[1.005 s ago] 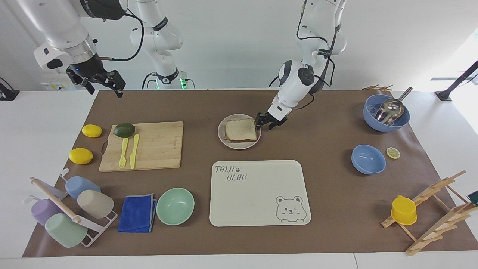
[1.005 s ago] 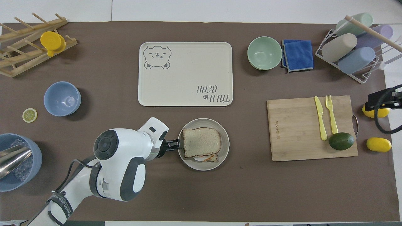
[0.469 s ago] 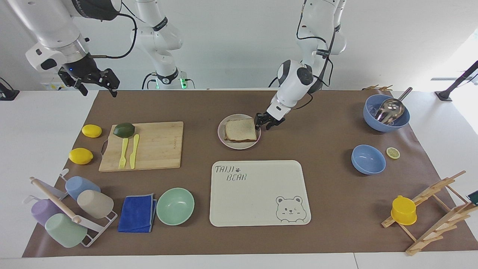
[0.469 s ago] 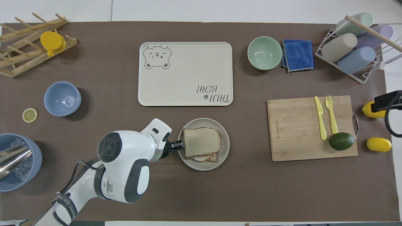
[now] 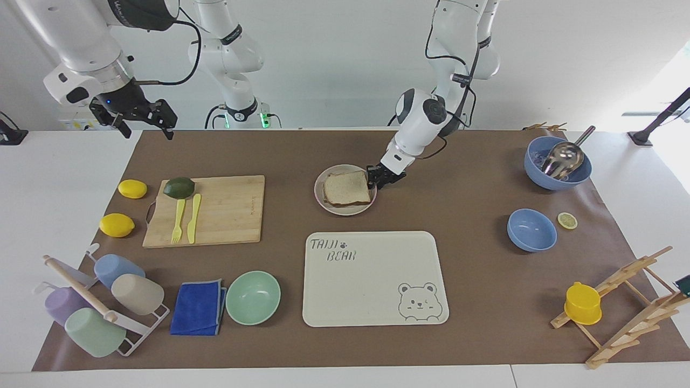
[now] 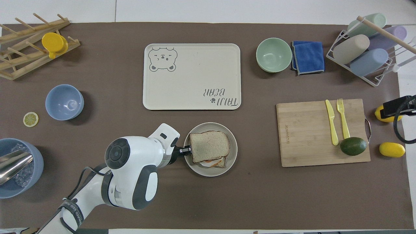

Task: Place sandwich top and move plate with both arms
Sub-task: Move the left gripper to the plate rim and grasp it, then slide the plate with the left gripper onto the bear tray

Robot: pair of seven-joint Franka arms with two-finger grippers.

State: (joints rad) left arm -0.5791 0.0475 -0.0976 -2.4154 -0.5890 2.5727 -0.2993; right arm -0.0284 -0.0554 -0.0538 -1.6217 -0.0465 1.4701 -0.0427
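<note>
The sandwich top (image 5: 347,187) lies on the sandwich on the round beige-grey plate (image 5: 334,207), which stands between the robots and the cream tray. It also shows in the overhead view (image 6: 209,146) on the plate (image 6: 208,170). My left gripper (image 5: 373,178) is low at the plate's rim on the left arm's side, its fingers closed over the rim up to the bread's edge; it also shows in the overhead view (image 6: 186,150). My right gripper (image 5: 146,131) hangs open and empty, raised over a lemon (image 6: 378,113) at the right arm's end.
A cream bear tray (image 5: 377,302) lies farther from the robots than the plate. A cutting board (image 5: 226,210) holds a fork, a knife and an avocado. A mint bowl (image 5: 253,297), blue cloth, cup rack, two blue bowls (image 5: 531,230) and wooden rack stand around.
My left gripper has slid onto the plate's rim and its fingers have narrowed. The right gripper drifted slightly while raised. The bread shifted a little.
</note>
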